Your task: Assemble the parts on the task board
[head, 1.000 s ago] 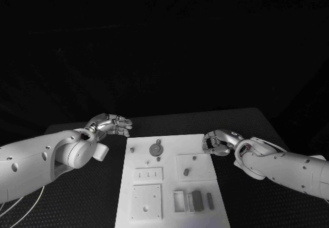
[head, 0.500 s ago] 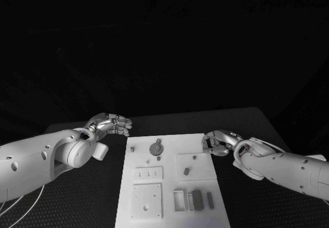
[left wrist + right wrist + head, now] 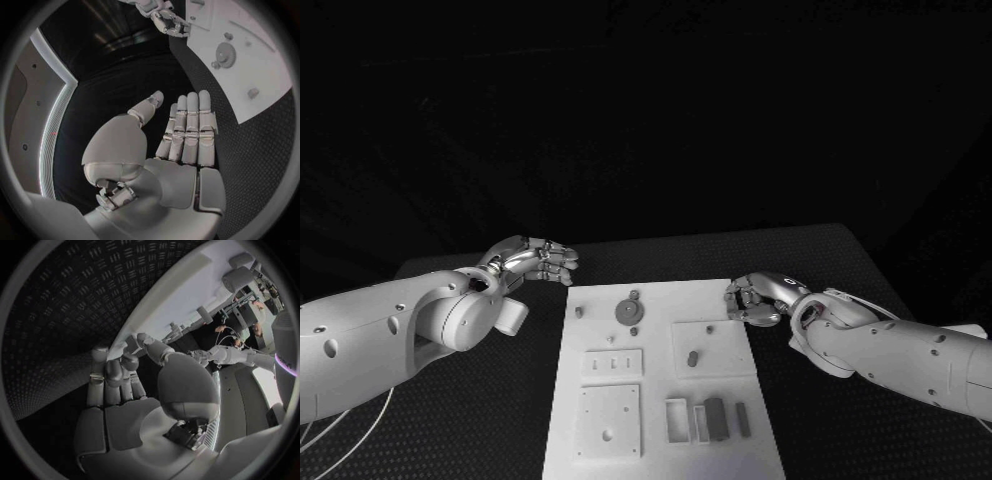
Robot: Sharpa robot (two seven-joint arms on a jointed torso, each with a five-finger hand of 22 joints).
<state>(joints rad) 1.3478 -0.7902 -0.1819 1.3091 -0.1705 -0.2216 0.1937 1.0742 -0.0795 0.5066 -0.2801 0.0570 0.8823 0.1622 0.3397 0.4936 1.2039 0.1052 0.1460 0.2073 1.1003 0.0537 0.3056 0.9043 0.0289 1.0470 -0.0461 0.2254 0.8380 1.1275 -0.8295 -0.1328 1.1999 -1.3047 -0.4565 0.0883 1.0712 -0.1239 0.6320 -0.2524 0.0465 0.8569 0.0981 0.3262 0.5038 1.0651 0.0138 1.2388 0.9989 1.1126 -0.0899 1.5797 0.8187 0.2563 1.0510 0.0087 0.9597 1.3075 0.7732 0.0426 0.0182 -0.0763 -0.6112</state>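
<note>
The white task board (image 3: pixel 661 385) lies mid-table, and the left wrist view shows its far end (image 3: pixel 265 75). On that far end sit a grey gear (image 3: pixel 630 312) (image 3: pixel 225 51) and a small peg (image 3: pixel 580 312) (image 3: pixel 252 92). Nearer me are square plates, one bearing a small part (image 3: pixel 694 357), and dark bars (image 3: pixel 717 420) beside open white frames. My left hand (image 3: pixel 531 261) (image 3: pixel 181 135) hovers off the board's far left corner, its fingers straight, thumb apart, holding nothing. My right hand (image 3: pixel 759 299) (image 3: pixel 122 385) is at the board's far right edge (image 3: pixel 181 295), fingertips bent near the thumb, nothing visible between them.
Black textured table (image 3: pixel 834 270) surrounds the board on both sides. My white forearms (image 3: pixel 401 335) (image 3: pixel 906 355) lie along the table's left and right sides. Beyond the table's far edge all is dark.
My right hand has crept slightly left, toward the board's far right edge. The left hand stays where it was.
</note>
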